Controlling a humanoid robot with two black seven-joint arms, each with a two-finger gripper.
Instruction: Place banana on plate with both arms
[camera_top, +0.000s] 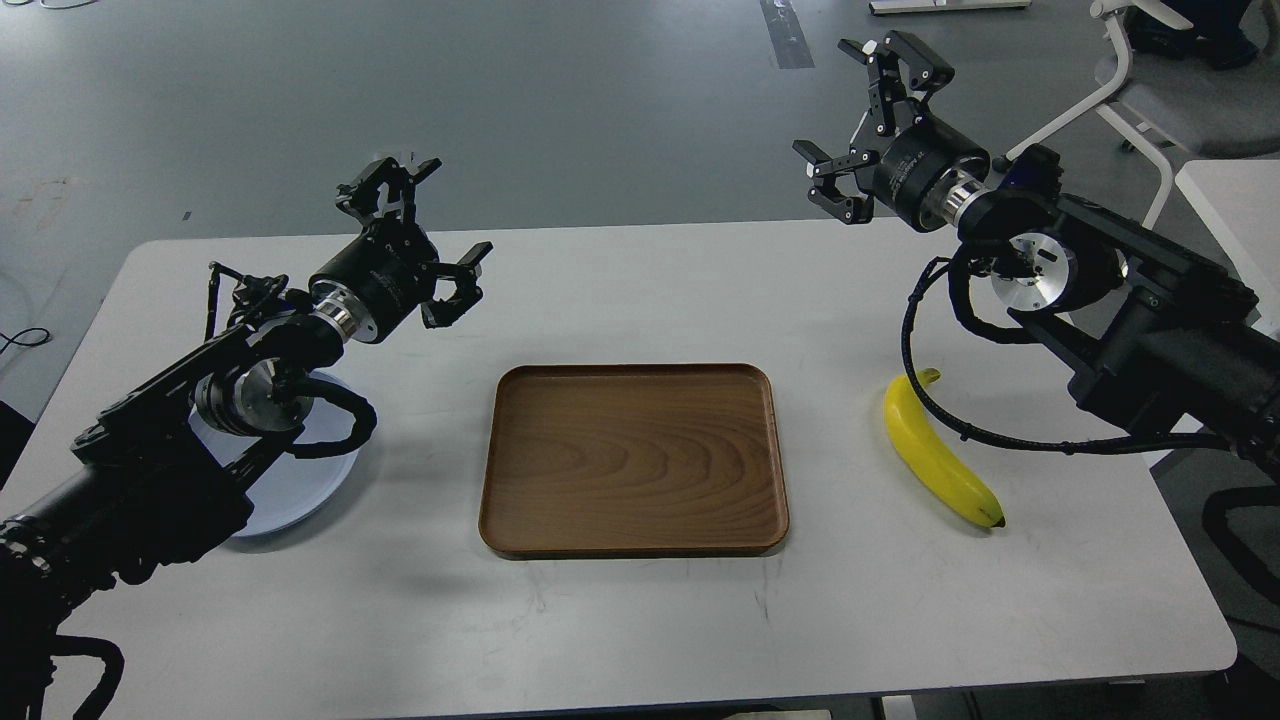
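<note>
Right gripper: fingers spread wide, holding nothing; raised above the far right of the table, well beyond and to the right of the tray.

Left gripper: fingers likewise wide apart and empty; raised beyond and to the left of the tray.

Banana: lies flat on the table to the right of the tray, apart from it; greenish stem toward the far side, dark tip toward the near edge. A black cable of the right arm crosses just beside its stem end.

Plate: rests on the table to the left of the tray, well apart from the banana; largely hidden under the left arm's wrist and cable loop.

Tray: wooden, central, nothing on it.

Step in hand, as judged: the first pickup, not yet begun; the right gripper sits on the banana's side of the tray.

Handling notes, as judged: the gripper should descend over the banana's mid-length with fingers set across its narrow width, since an end grip would let the curved fruit swing. The cable near the stem might nudge it. The left arm needs to leave the plate uncovered before any delivery, whether by handover above the tray or otherwise.
</note>
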